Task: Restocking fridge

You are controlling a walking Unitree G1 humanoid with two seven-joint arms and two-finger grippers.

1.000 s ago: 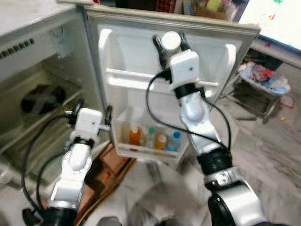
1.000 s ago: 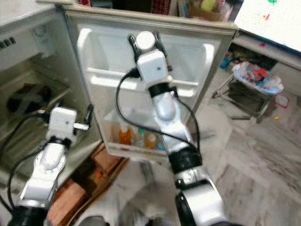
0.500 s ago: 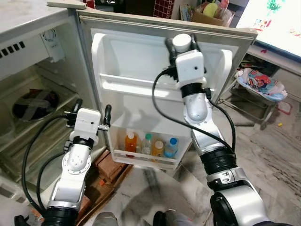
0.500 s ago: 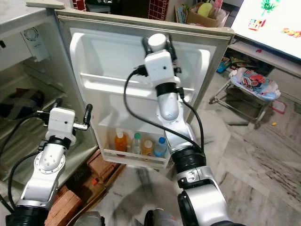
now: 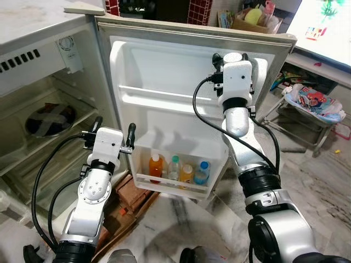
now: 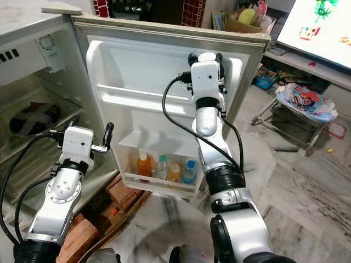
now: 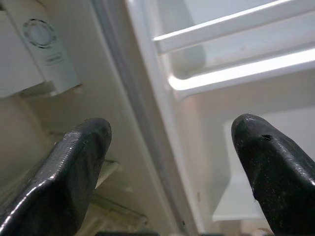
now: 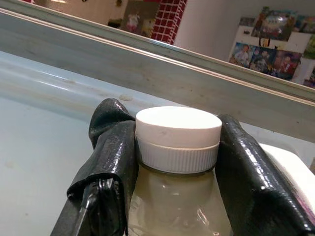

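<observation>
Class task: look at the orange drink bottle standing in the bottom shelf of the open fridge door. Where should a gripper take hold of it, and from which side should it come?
Grip the orange drink bottle around its upper body, just under the cap, coming from above and in front. It stands upright behind the white door shelf rail, which likely blocks a lower grip, and the clear bottle with the green cap crowds one side.

Background: baby bouncer seat [image 5: 312, 101] with colourful fabric on the marble floor [image 5: 323, 175], off to the right. Red bricks [image 5: 130, 193] on the floor under the open door's lower edge. Cardboard box [image 5: 253, 21] of clutter behind. Red tiled wall [image 5: 196, 11] at the back.
</observation>
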